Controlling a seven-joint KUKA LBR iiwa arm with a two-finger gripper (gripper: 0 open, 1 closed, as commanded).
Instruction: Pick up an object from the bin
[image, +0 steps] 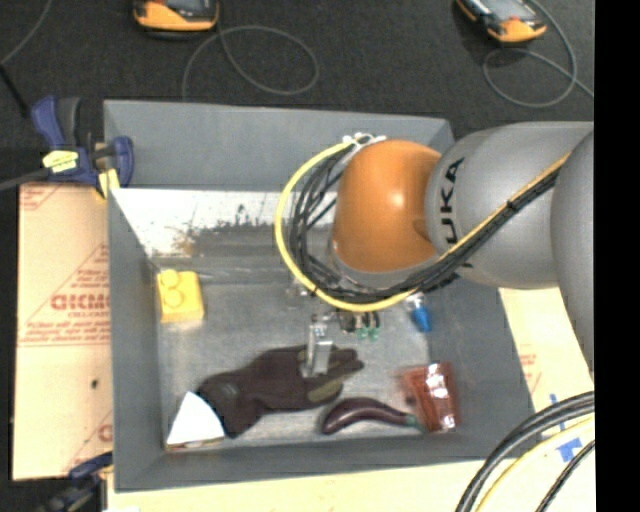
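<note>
A small yellow plastic block with two round studs (180, 297) is lying near the left wall of the grey metal bin (135, 340), well apart from the rest. A white triangular scrap (195, 420) is sitting in the front left corner, touching one end of a dark brown, limp fabric glove (262, 388) that is sprawling across the front of the floor. Just to the glove's right, a dark purple, curved aubergine-shaped toy (365, 412) is lying along the front wall, with a reddish-brown crinkled packet (432, 398) just beside its tip. A small blue cylinder-like piece (421, 318) is resting farther back, near the right wall. The grey arm (520, 210) with its orange cover (385, 205) (ringed by yellow and black cables (290, 215)) is extending in from the right and blocking much of the bin's back half from sight. The gripper (320, 360) is hanging below the cover, pointing down at the glove's right part near its splayed end. Whether it is spread apart or closed cannot be told, nor whether it is touching the fabric.
</note>
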